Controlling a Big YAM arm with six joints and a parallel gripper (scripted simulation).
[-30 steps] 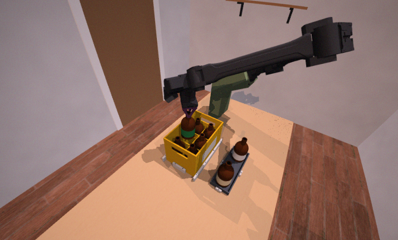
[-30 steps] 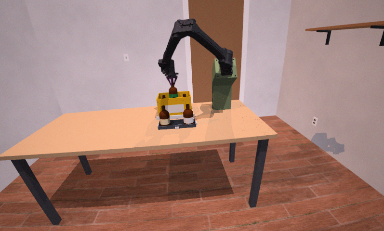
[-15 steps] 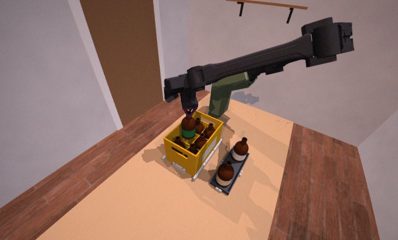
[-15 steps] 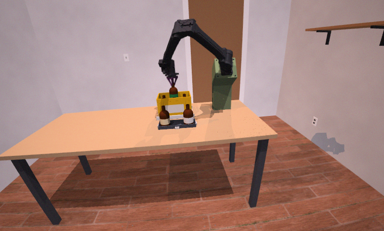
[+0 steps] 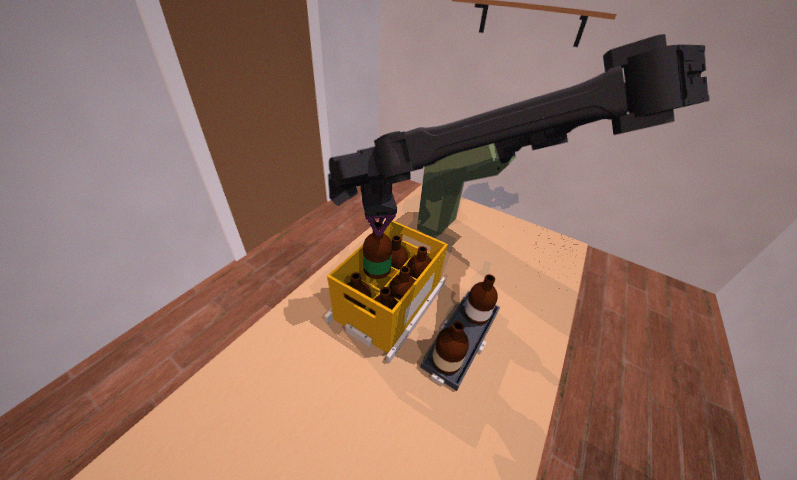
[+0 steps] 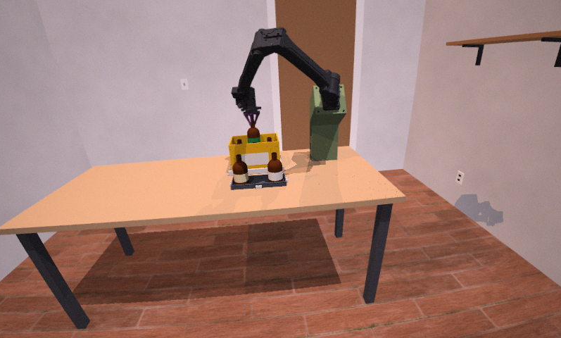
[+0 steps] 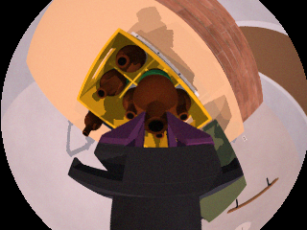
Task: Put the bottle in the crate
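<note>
My gripper [image 5: 379, 225] is shut on the neck of a brown bottle with a green label [image 5: 376, 256]. It holds the bottle upright, partly lowered into a slot of the yellow crate [image 5: 386, 291]; most of the body still stands above the crate rim. The same shows in the exterior view, with gripper [image 6: 251, 120], bottle [image 6: 253, 134] and crate [image 6: 253, 149]. In the wrist view the purple fingers clamp the bottle [image 7: 155, 98] above the crate [image 7: 130, 86]. Several brown bottles fill the other slots. Two white-labelled bottles [image 5: 481, 299] [image 5: 451, 348] stand in the dark tray [image 5: 460, 346].
The crate rests on a white frame on the tan table. The tray lies just right of the crate. The green arm base [image 5: 444, 193] stands behind the crate. A wall shelf [image 5: 533, 8] hangs high at the back.
</note>
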